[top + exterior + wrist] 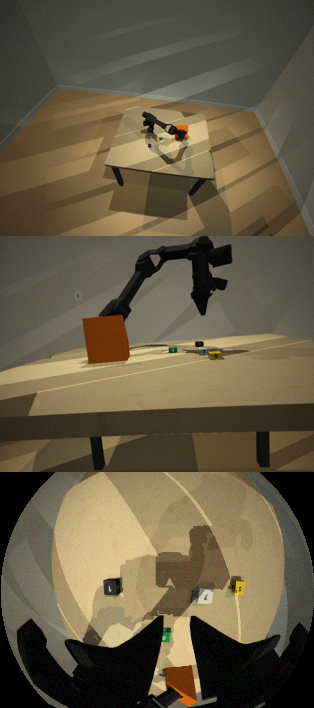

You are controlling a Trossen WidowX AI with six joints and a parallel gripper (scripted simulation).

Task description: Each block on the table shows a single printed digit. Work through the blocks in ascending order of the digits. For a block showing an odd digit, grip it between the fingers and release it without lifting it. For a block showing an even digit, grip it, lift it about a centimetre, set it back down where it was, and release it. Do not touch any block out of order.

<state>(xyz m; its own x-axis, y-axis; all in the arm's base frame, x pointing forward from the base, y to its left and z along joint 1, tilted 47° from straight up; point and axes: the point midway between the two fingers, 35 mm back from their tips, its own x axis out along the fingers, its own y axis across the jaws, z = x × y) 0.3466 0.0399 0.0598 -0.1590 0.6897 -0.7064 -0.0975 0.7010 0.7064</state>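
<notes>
My gripper (150, 130) (202, 314) (177, 620) hangs high above the table, fingers pointing down, partly open with a narrow gap and nothing between them. A black block (149, 145) (199, 344) (111, 587) shows a small light digit, apparently 1. A white block (203, 351) (204, 596) shows 7. A yellow block (215, 355) (238, 587) shows 0; I cannot make it out in the top view. A green block (160, 138) (172, 349) (166, 635) shows 8; in the wrist view the left finger partly covers it. All four rest on the table.
A large orange box (184, 127) (106, 340) (181, 678) stands at the arm's base, well to the left of the blocks in the exterior view. The white and yellow blocks stand close together. The wooden table (195, 157) (157, 388) carries strong shadows and light bands.
</notes>
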